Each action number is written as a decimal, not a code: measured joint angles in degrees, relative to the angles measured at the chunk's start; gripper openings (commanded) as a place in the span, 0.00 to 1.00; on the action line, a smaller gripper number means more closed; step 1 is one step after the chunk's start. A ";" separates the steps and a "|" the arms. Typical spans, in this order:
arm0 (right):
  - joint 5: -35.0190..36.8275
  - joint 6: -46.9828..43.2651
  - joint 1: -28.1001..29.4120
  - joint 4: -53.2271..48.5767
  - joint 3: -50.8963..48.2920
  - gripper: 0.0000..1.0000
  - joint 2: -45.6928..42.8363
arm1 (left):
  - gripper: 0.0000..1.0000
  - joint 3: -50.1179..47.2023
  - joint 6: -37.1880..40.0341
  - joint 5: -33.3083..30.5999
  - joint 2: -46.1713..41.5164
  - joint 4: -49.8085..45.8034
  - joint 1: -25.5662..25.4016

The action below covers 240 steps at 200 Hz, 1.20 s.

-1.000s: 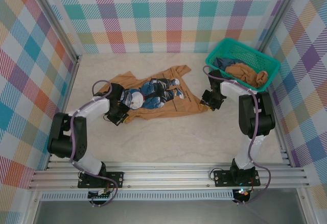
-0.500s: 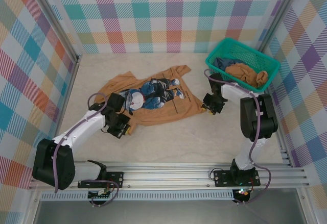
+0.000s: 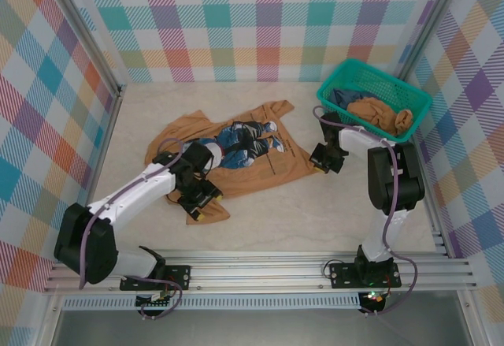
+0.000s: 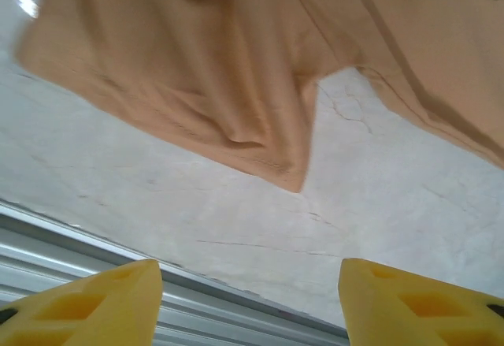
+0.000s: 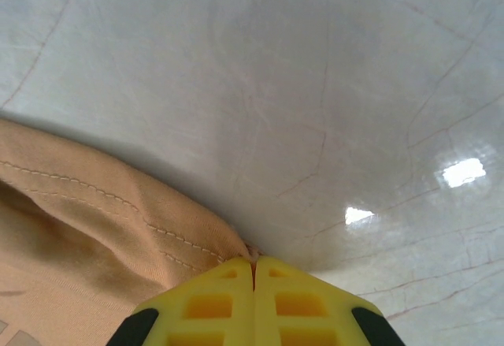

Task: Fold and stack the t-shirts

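A tan t-shirt [image 3: 260, 165] with a blue and white cartoon print lies spread face up in the middle of the table. My left gripper [image 3: 200, 209] hovers over its near left corner, open, and nothing sits between the yellow fingers [image 4: 87, 303]. That corner [image 4: 291, 169] rests on the table just beyond them. My right gripper [image 3: 318, 165] is at the shirt's right corner, shut on the stitched hem [image 5: 181, 239]. A second tan t-shirt [image 3: 383, 116] lies bunched in the teal basket [image 3: 370, 64].
The teal mesh basket stands at the back right, against the right wall, with a dark blue cloth [image 3: 344, 96] in it beside the bunched shirt. An aluminium rail [image 3: 260, 271] runs along the near table edge. Plaid walls close in the left, back and right sides.
My left gripper dragged the shirt's near left corner toward the front right, then opened and let it go. My right gripper closed on the shirt's right corner.
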 measured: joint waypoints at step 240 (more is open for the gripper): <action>-2.43 -3.43 0.63 -0.48 0.74 0.00 -7.54 | 0.00 -8.13 9.84 -22.05 -15.21 5.70 7.67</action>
